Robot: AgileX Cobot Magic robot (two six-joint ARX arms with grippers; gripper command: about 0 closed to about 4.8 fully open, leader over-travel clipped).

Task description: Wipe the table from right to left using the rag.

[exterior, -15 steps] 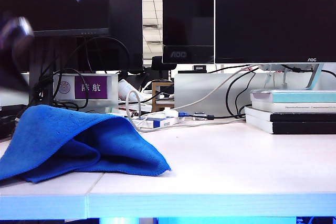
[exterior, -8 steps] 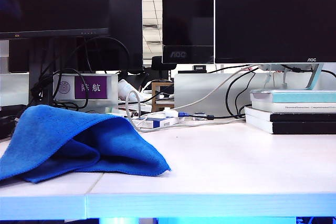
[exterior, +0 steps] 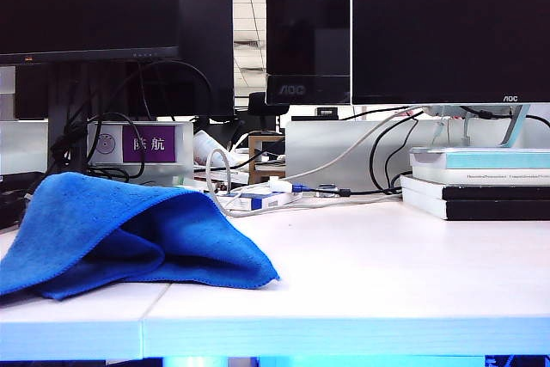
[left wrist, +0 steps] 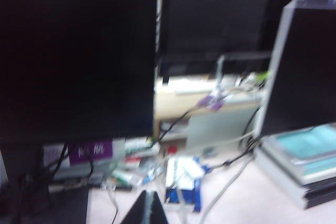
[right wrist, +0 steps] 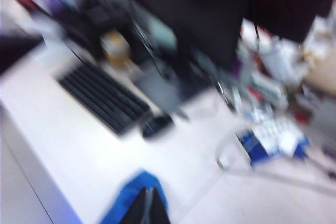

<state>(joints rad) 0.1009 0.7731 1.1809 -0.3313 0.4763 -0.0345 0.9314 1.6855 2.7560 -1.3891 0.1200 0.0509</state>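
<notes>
The rag (exterior: pixel 120 234), a blue microfibre cloth, is lying bunched and folded over itself at the left front of the white bench (exterior: pixel 369 264) in the exterior view, its nearest corner close to the front edge; no arm is appearing in that view. The left hand (left wrist: pixel 145 208) is showing in its wrist view as a dark point with the two fingers pressed together, gripping nothing, and is facing the monitors (left wrist: pixel 79 56) and the cable clutter at the back of the bench. The right hand (right wrist: pixel 148 205) is likewise showing its fingers together and empty, hanging above the rag (right wrist: pixel 131 198), with a keyboard (right wrist: pixel 102 100) and a mouse (right wrist: pixel 156 124) lying beyond; this view is smearing heavily. Judged from the cloth's place at the left, the wipe is looking finished or nearly so. The chief risk from here is a blind descent: with the view smeared and the fingers together, a hand could be prodding the heaped rag off the front edge or snagging the loose cables (exterior: pixel 284 186) behind it.
</notes>
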